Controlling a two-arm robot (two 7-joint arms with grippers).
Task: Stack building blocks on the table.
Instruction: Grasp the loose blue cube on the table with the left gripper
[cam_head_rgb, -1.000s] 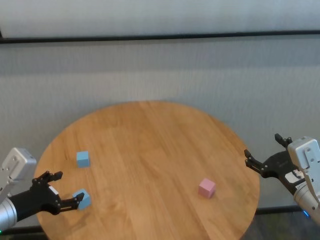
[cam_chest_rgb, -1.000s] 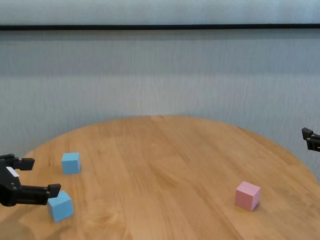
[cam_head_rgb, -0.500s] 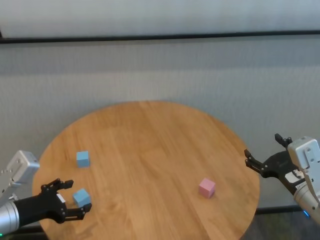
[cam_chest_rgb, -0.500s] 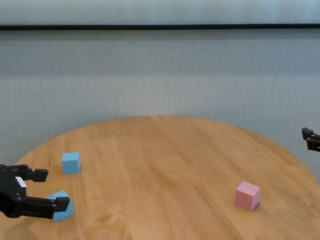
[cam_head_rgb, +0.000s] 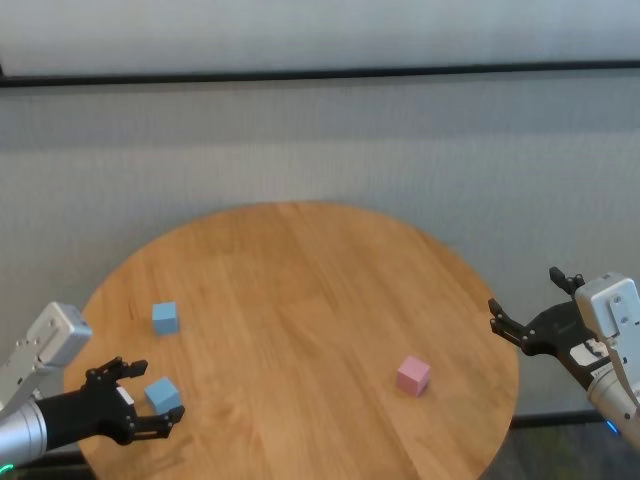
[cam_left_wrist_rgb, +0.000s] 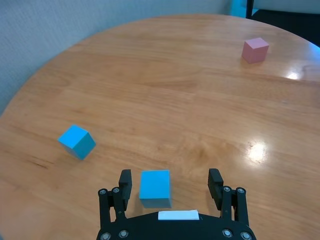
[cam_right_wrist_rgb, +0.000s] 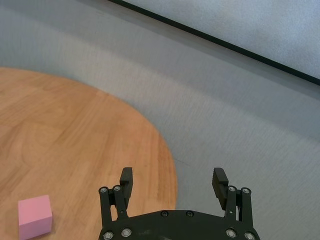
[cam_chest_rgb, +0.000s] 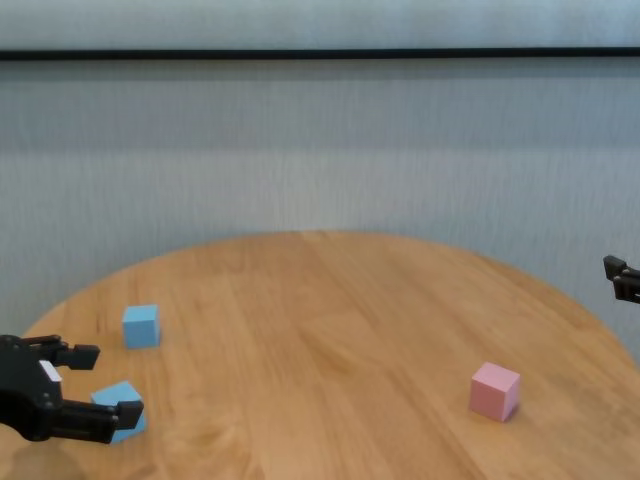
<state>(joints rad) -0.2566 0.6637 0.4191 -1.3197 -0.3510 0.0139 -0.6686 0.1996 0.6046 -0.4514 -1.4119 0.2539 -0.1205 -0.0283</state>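
Note:
Three blocks lie apart on the round wooden table. The near light blue block sits at the table's front left, between the open fingers of my left gripper. In the left wrist view this block stands inside the left gripper, closer to one finger, with a gap to the other. The second light blue block lies a little farther back. The pink block lies at the front right. My right gripper is open and empty, off the table's right edge.
A grey wall with a dark rail runs behind the table. The table's right edge passes just under the right gripper. The pink block lies well inward of it.
My left gripper has moved right and slightly down at the table's front left, so the near blue block now sits between its fingers. The right arm and the other blocks have not moved.

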